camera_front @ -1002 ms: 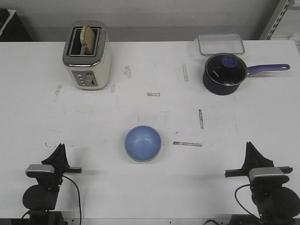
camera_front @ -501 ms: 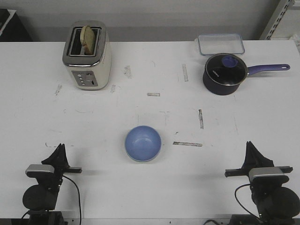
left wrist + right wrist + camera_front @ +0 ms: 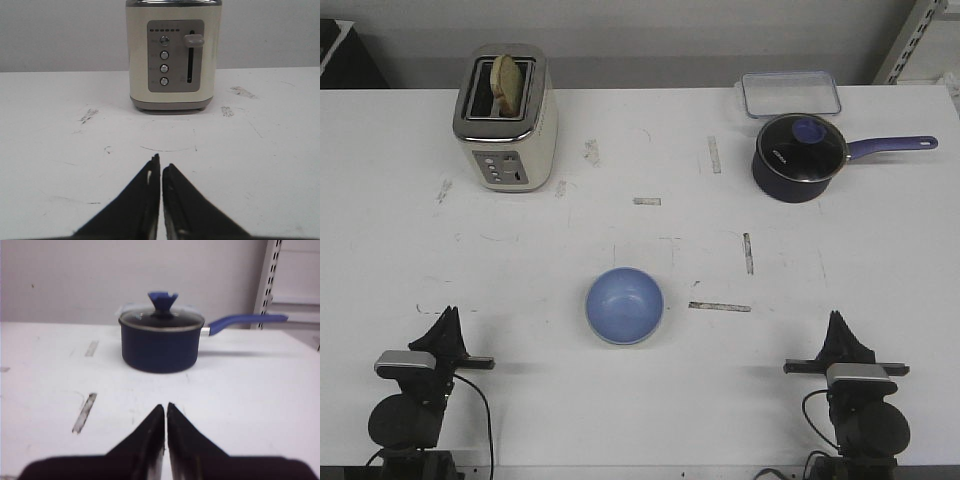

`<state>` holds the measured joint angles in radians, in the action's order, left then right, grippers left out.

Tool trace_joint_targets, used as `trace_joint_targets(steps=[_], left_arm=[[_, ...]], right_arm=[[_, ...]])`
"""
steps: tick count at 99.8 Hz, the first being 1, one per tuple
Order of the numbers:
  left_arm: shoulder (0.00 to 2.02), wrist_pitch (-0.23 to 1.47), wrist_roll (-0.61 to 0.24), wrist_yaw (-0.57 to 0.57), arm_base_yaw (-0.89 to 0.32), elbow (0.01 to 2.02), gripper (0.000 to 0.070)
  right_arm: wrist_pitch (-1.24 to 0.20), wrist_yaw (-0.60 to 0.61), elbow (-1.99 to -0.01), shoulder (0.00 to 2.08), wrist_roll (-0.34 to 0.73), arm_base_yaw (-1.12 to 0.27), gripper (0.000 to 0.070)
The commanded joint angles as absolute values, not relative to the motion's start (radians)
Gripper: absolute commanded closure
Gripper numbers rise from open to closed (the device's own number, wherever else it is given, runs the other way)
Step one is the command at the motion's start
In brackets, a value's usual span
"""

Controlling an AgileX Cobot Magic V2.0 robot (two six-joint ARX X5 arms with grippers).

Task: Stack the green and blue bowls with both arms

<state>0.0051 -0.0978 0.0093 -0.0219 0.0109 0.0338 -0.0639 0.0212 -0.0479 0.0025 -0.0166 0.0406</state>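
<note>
A light blue bowl [image 3: 625, 305] sits upright on the white table, near the front middle. No green bowl shows in any view. My left gripper [image 3: 449, 316] is shut and empty at the front left, well left of the bowl; in the left wrist view [image 3: 160, 161] its jaws are together over bare table. My right gripper [image 3: 838, 320] is shut and empty at the front right, well right of the bowl; in the right wrist view [image 3: 165, 407] its jaws are together. The bowl is out of both wrist views.
A cream toaster [image 3: 506, 117] with a slice of bread stands at the back left, also in the left wrist view [image 3: 173, 55]. A dark saucepan with lid and purple handle [image 3: 802, 155] stands at the back right, also in the right wrist view [image 3: 161, 340]. A clear container [image 3: 791, 94] lies behind it.
My right arm has shifted a little to the left and come down. The left arm and the blue bowl have not moved.
</note>
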Motion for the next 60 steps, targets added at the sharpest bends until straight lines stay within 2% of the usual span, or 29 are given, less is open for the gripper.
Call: trace_joint_targets(steps=[1,8,60], left_arm=[[0.003,-0.113,0.007,-0.019,0.011,0.012,0.0699],[0.004,-0.109,0.007,-0.019,0.011,0.012,0.0699],[0.003,-0.106,0.007,-0.019,0.011,0.013,0.0699]], right_arm=[[-0.042,0.018,-0.011,0.001,0.016,0.043,0.07],[-0.08,0.014,-0.013,0.001,0.013,0.043,0.07],[-0.049,-0.001,-0.013,0.001,0.028,0.043,0.07]])
